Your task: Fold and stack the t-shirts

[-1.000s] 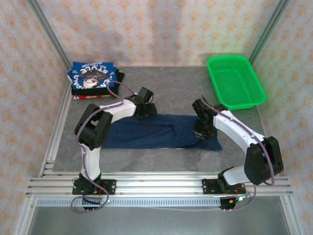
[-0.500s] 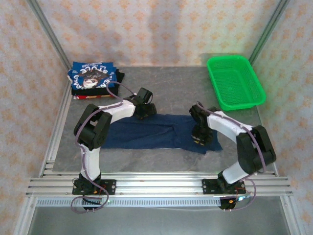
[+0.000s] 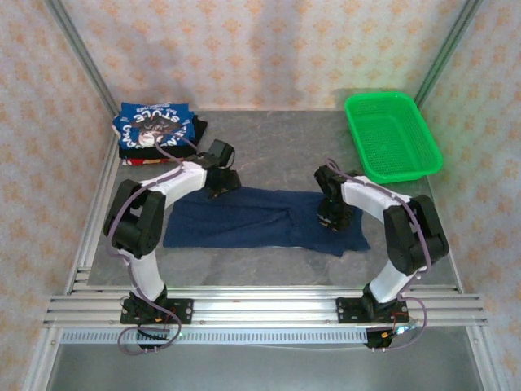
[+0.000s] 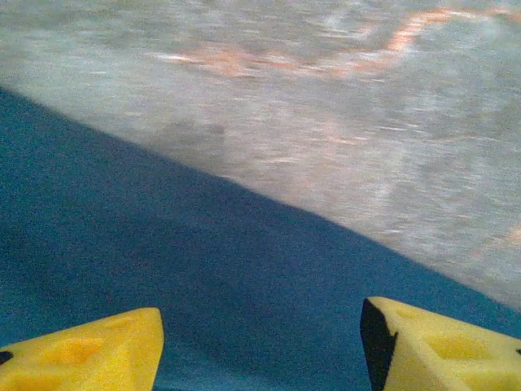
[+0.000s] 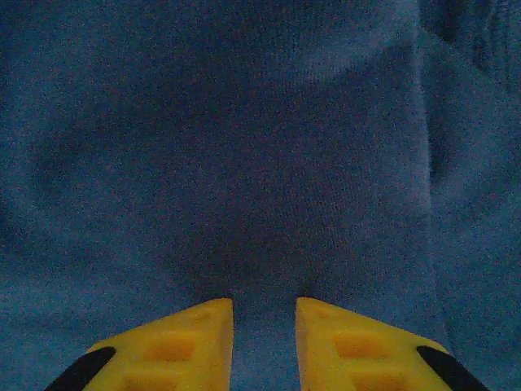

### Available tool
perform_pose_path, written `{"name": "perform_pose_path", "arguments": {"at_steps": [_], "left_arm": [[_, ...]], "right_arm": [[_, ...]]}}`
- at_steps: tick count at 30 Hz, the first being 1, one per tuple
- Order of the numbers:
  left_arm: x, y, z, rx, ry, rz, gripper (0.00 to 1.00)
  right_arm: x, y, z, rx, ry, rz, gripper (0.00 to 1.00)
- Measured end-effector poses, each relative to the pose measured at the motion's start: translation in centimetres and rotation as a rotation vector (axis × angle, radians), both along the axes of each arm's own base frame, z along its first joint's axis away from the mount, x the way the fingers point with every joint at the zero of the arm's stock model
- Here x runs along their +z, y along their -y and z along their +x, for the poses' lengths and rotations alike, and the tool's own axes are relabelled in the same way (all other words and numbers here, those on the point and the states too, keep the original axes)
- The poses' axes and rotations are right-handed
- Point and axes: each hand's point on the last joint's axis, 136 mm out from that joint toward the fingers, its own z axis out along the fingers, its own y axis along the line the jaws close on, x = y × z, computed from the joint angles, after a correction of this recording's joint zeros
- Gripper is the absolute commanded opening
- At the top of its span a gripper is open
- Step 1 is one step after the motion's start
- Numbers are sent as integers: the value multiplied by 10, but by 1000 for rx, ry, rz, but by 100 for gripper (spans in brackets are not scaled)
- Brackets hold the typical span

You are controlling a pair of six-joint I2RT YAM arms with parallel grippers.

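My left gripper (image 3: pixel 221 181) sits low over the far edge of the navy t-shirt (image 3: pixel 260 220), close to its far-left corner. In my left wrist view its yellow fingers (image 4: pixel 89 350) stand wide apart, released. Between them there is only flat navy cloth, with the shirt's edge running slantwise and bare grey table (image 4: pixel 366 122) beyond it. It grasps nothing.

My right gripper (image 3: pixel 334 216) is down on the right part of the same shirt, a little in from its right end. In my right wrist view its fingers (image 5: pixel 195 342) are drawn close together, leaving a narrow slit. The cloth fills that slit and puckers in soft creases around the tips. I cannot tell whether they actually pinch the cloth or merely press on it.

The navy t-shirt lies as a long strip from left to right across the middle of the table (image 3: pixel 277 147), nearer its near edge. Folded t-shirts (image 3: pixel 153 130) are stacked in the far-left corner, a blue printed one on top. A green mesh basket (image 3: pixel 391 134) stands in the far-right corner.
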Motion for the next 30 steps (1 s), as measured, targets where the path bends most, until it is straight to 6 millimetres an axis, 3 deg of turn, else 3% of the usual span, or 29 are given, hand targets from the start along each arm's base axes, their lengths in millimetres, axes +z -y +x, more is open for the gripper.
{"name": "perform_pose_path", "arguments": {"at_steps": [5,10,12,14,17,22,24,27,30], "left_arm": [[-32,-40,-25,43,-91,109,65],[-35,-55,-31,56,-81,165,65],[-35,-60,-42,63,-83,169,65],[-35,-64,-58,73,-91,163,65],[-36,-67,-88,108,-111,122,65],[-29,-45,-131,146,-158,-29,66],[-25,-31,-147,129,-203,-82,67],[-6,-16,-165,102,-239,-140,69],[29,-17,-160,113,-188,-182,69]], "right_arm": [[-8,1,13,-7,-16,-46,29],[-8,-2,61,-9,25,-105,34],[-7,-4,85,-13,45,-119,36],[-5,-8,115,-14,66,-126,38],[-3,-23,180,-3,125,-115,41],[8,-81,305,64,345,52,53],[13,-101,331,86,429,134,58],[19,-115,338,118,459,215,64],[27,-119,324,161,442,239,71]]}}
